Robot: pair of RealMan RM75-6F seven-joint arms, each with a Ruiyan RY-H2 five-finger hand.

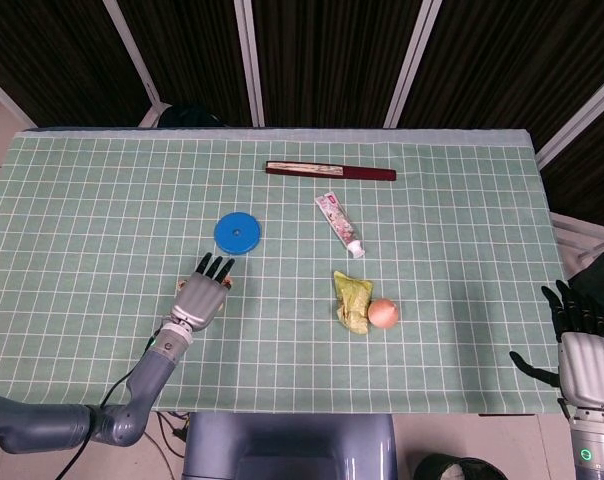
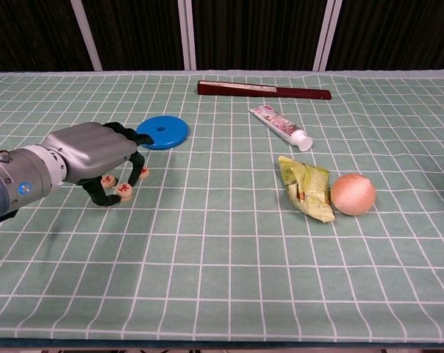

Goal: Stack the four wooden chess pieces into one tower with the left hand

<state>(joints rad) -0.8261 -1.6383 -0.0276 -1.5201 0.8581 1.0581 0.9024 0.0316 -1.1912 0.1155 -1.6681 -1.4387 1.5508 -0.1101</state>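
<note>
In the chest view four small round wooden chess pieces show on the green checked cloth: one (image 2: 108, 180), a second (image 2: 123, 190), a third and a fourth. The fourth piece is under the nearest one. My left hand (image 2: 90, 151) hangs over them, its dark fingers (image 2: 136, 166) arched down among the pieces and the thumb beside the nearest one. No piece is lifted. The head view shows the same hand (image 1: 204, 293) from above, with pieces peeking out at its left and right. My right hand (image 1: 582, 345) is off the table's right front corner, fingers spread, holding nothing.
A blue disc (image 2: 162, 133) lies just beyond the left hand. A toothpaste tube (image 2: 281, 126), a long dark red stick (image 2: 264, 90), a green packet (image 2: 307, 189) and a peach-coloured ball (image 2: 353, 194) lie to the right.
</note>
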